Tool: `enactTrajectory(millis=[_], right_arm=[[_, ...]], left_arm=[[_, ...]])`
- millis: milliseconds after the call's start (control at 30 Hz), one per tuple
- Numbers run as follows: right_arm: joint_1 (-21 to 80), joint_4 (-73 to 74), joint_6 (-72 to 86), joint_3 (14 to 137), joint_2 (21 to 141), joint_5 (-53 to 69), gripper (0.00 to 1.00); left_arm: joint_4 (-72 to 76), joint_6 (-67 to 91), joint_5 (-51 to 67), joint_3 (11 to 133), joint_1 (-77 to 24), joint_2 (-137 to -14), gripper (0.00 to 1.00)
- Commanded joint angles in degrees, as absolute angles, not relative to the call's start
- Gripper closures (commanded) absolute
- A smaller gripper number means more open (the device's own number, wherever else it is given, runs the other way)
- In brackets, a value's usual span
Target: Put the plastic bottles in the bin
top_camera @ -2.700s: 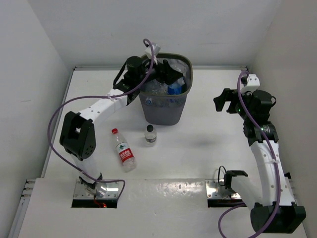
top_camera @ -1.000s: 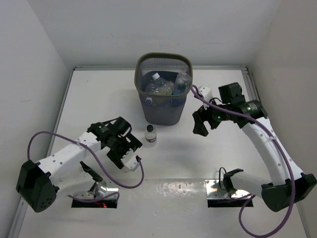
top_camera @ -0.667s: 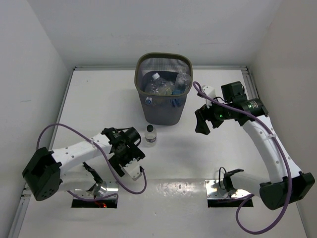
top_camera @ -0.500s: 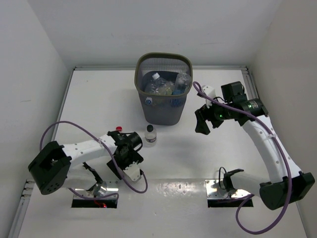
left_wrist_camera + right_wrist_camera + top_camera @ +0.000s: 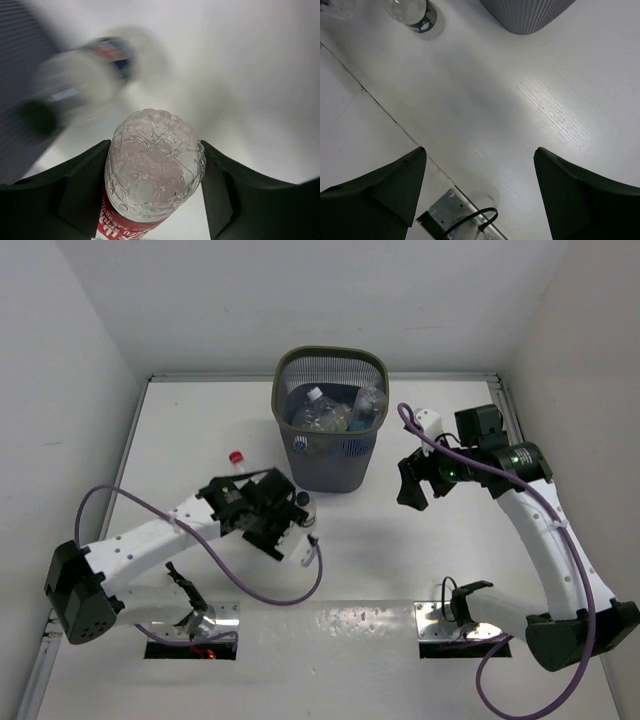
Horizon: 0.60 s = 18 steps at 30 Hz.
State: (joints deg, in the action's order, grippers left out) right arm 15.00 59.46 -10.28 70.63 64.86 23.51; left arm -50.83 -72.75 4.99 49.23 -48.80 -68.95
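Note:
My left gripper [image 5: 155, 167] is shut on a clear plastic bottle with a red label [image 5: 152, 160], one black finger on each side of its base. From above, that gripper [image 5: 258, 500] sits left of the bin, and the bottle's red cap [image 5: 236, 456] pokes out behind the arm. A small black-capped bottle [image 5: 304, 506] stands on the table just right of it, blurred in the left wrist view [image 5: 75, 95]. The dark mesh bin [image 5: 332, 465] holds several bottles [image 5: 318, 410]. My right gripper [image 5: 415, 485] hangs open and empty to the right of the bin [image 5: 480, 170].
The right wrist view shows the black-capped bottle [image 5: 412, 11] and the bin's base [image 5: 525, 12] at the top. A metal mounting plate with a black cable [image 5: 455, 215] lies at the near edge. White walls close in the table on three sides.
My left gripper has closed on the red-labelled bottle and carried it up off the table toward the bin. The right arm has moved closer to the bin.

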Motion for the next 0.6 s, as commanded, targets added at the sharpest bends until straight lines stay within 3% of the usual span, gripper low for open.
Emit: enactTrajectory(millis=[0, 200, 333, 433, 567], right_arm=[[14.68, 59.41, -9.58, 74.35, 63.19, 23.46, 0.13], [13.89, 59.06, -7.65, 76.46, 63.81, 25.93, 0.13], [12.22, 58.98, -7.03, 78.31, 65.12, 27.68, 0.13], [10.81, 58.01, -5.63, 79.36, 66.01, 28.65, 0.13], [10.20, 57.74, -5.10, 80.42, 67.32, 29.09, 0.13]], left_arm=[[-53.34, -61.12, 3.35, 65.66, -49.92, -66.70, 0.58], [-68.54, -43.79, 12.98, 106.16, -41.15, -75.57, 0.67], [-61.05, -29.41, 12.58, 125.91, -36.58, -78.93, 0.79], [-41.89, -18.83, 12.48, 121.76, -33.59, -75.43, 0.76], [-19.76, -6.27, 23.53, 118.31, -30.86, -77.15, 0.75]])
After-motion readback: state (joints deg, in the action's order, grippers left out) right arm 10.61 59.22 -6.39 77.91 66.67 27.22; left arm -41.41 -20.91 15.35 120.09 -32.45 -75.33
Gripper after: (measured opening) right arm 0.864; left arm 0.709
